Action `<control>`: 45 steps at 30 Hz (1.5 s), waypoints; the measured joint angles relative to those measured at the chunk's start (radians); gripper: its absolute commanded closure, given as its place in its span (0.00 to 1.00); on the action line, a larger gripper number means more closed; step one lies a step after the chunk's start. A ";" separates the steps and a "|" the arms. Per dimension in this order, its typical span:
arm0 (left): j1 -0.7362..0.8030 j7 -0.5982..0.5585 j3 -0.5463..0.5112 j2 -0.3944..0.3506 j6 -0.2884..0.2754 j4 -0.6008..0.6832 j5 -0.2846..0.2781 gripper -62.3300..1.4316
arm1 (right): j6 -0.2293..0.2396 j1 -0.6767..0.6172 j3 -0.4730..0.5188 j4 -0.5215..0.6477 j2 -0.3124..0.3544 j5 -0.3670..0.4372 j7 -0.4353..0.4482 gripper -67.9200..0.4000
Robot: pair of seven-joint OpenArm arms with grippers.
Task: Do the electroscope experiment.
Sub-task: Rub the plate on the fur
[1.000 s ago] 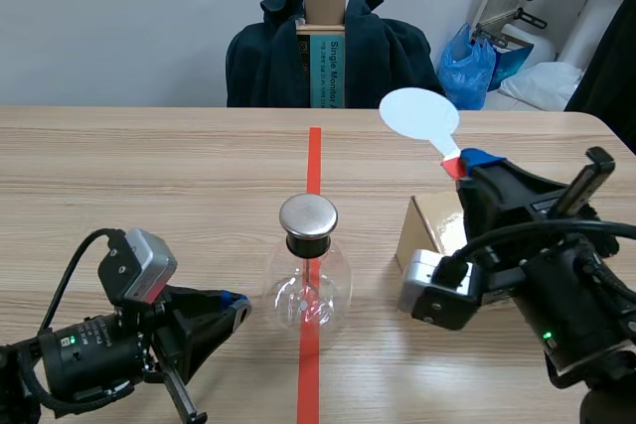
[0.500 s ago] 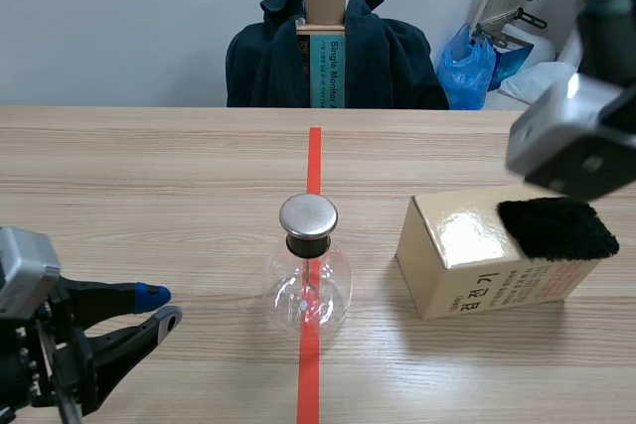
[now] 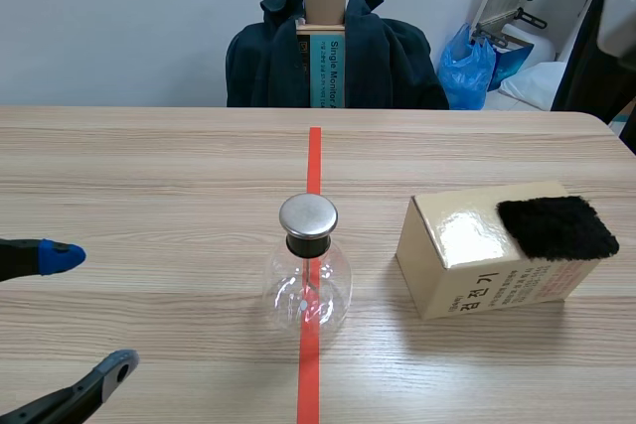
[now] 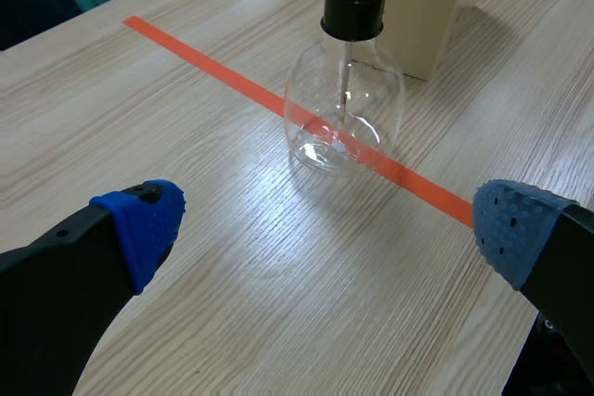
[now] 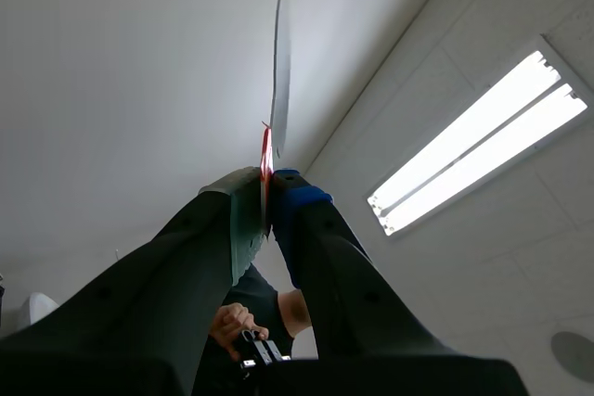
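The electroscope, a clear glass flask (image 3: 308,285) with a black neck and a round metal cap (image 3: 308,215), stands on the red tape line at mid-table. My left gripper (image 3: 87,313) is open wide near the table's front left, its blue pads (image 3: 60,257) apart and nothing between them. In the left wrist view the flask (image 4: 345,108) stands ahead of the open left gripper (image 4: 325,229). My right gripper (image 5: 267,194) is raised and points at the ceiling. It is shut on the red handle (image 5: 265,150) of a thin white disc paddle (image 5: 281,71).
A tan cardboard box (image 3: 467,265) lies right of the flask with a black fur pad (image 3: 555,227) on top. A chair draped in a dark jacket (image 3: 268,62) and a blue bag (image 3: 467,67) stand behind the table. A person's hand (image 5: 237,322) shows under the raised gripper.
My right arm has lifted the paddle up and out of the scene view, uncovering the box and fur pad. My left gripper has opened wide and drawn back to the left.
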 measured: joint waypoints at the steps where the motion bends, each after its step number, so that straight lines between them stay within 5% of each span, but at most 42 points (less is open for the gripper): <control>1: 0.021 -0.001 -0.019 0.000 0.000 0.012 0.000 0.00 | -0.001 0.000 0.007 -0.002 0.000 0.000 0.000 0.98; 11: 0.165 -0.009 -0.121 0.000 -0.002 0.131 0.000 0.00 | 0.000 -0.007 0.060 -0.003 -0.006 0.003 -0.026 0.98; 15: 0.183 -0.009 -0.124 0.000 -0.003 0.144 0.000 0.00 | -0.001 -0.113 0.105 -0.007 -0.032 -0.032 -0.049 0.98; 24: 0.187 0.006 -0.124 0.000 -0.004 0.143 0.000 0.00 | 0.003 -0.365 0.136 -0.187 -0.163 -0.018 0.092 0.98; 33: 0.187 0.005 -0.124 0.000 -0.004 0.143 0.000 0.00 | 0.003 -0.278 0.135 -0.490 -0.317 -0.008 0.280 0.98; 45: 0.187 0.005 -0.124 0.000 -0.003 0.143 0.000 0.00 | 0.002 -0.018 0.135 -0.767 -0.381 -0.098 0.367 0.98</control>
